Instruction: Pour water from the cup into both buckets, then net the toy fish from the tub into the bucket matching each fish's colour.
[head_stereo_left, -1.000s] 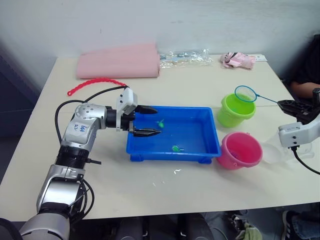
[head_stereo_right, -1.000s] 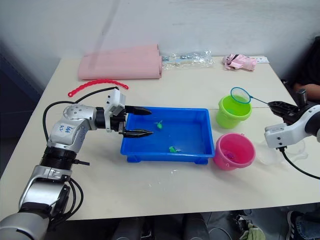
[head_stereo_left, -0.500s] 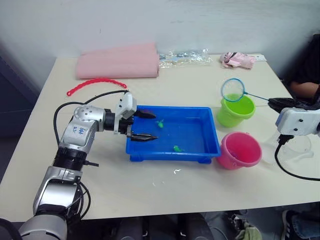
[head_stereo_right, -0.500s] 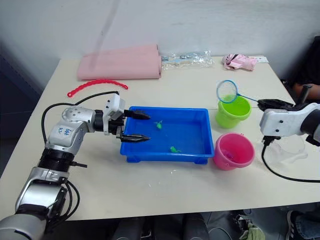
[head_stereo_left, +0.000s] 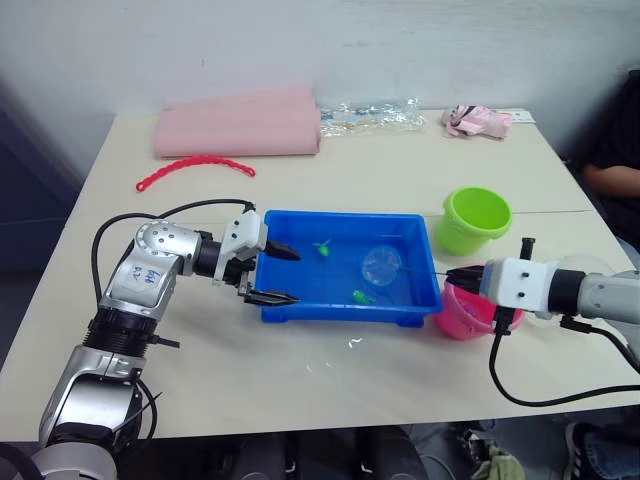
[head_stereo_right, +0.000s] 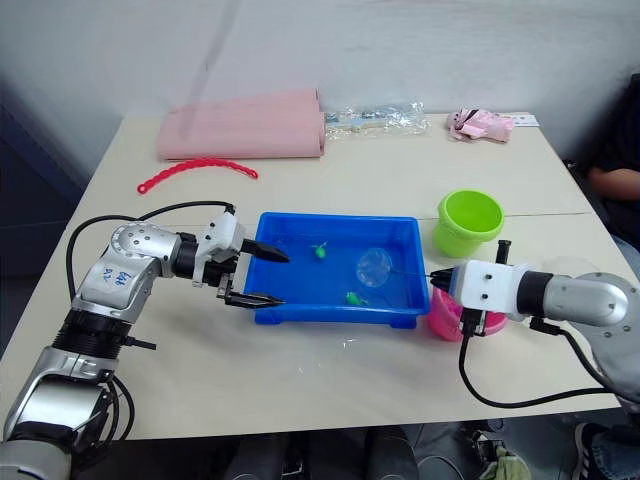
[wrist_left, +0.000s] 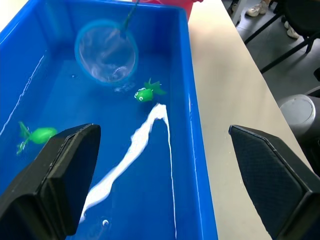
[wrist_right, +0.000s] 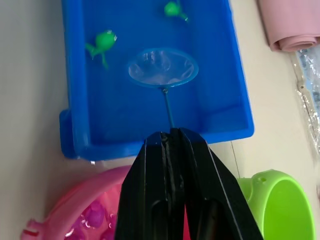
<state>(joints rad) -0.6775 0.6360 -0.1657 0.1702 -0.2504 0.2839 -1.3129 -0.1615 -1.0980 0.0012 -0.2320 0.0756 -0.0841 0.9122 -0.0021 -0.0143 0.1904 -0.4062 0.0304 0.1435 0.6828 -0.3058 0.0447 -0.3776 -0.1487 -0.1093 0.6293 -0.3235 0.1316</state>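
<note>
The blue tub (head_stereo_left: 345, 216) holds water and two green toy fish (head_stereo_left: 322, 247) (head_stereo_left: 358, 296). The net (head_stereo_left: 382, 266) hangs low inside the tub between them, and neither fish is in its hoop (wrist_right: 161, 67). My right gripper (head_stereo_left: 462, 273) is shut on the net's thin stick, above the pink bucket (head_stereo_left: 470, 310), which has pink pieces in it (wrist_right: 95, 220). The green bucket (head_stereo_left: 473, 220) stands behind it. The clear cup (head_stereo_left: 590, 265) shows partly behind my right arm. My left gripper (head_stereo_left: 280, 274) is open and straddles the tub's near wall at its left end.
A folded pink cloth (head_stereo_left: 238, 124), a red beaded strip (head_stereo_left: 195, 165), a clear plastic bag (head_stereo_left: 370, 112) and a crumpled pink cloth (head_stereo_left: 478, 119) lie at the back of the table. A person (head_stereo_left: 615, 150) sits at the right edge.
My right gripper has swung the net from above the green bucket down into the tub. My left gripper has shifted slightly toward the tub's near left corner and is still open.
</note>
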